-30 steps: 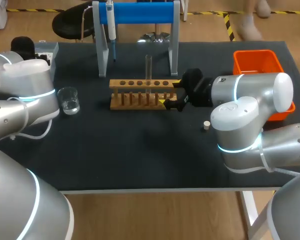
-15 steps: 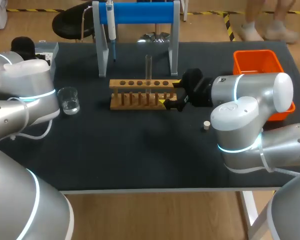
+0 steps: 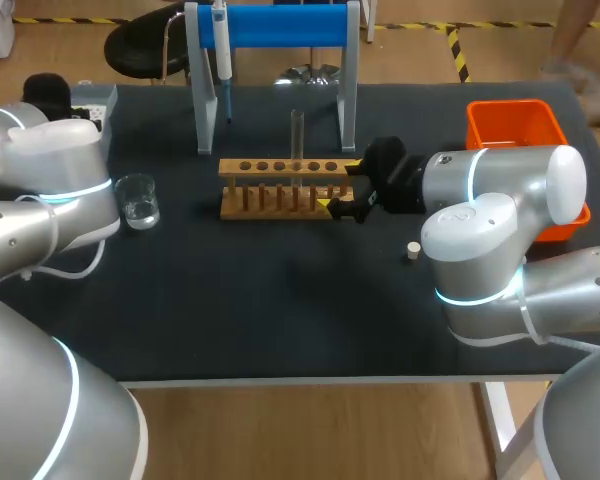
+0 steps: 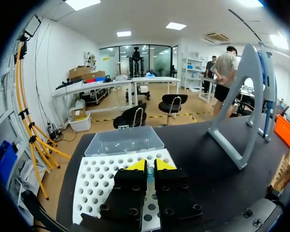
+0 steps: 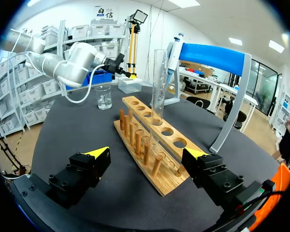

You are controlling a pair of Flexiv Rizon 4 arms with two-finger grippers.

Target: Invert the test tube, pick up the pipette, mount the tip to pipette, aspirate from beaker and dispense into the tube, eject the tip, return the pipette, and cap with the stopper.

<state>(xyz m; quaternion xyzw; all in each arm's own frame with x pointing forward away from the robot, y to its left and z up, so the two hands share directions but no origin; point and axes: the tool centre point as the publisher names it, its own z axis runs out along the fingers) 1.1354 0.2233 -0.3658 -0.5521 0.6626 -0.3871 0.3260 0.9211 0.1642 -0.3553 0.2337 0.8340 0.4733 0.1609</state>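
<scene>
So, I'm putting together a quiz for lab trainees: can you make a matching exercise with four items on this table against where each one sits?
1 test tube
2 pipette
3 stopper
4 beaker

A hanging on the blue stand
B lying loose on the table
C upright in the wooden rack
D clear glass, standing on its own

Pairs: 1-C, 2-A, 3-B, 4-D

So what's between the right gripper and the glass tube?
In the right wrist view, only the near end of the wooden rack, with its pegs and empty holes, lies between the open right gripper and the upright test tube.
</scene>
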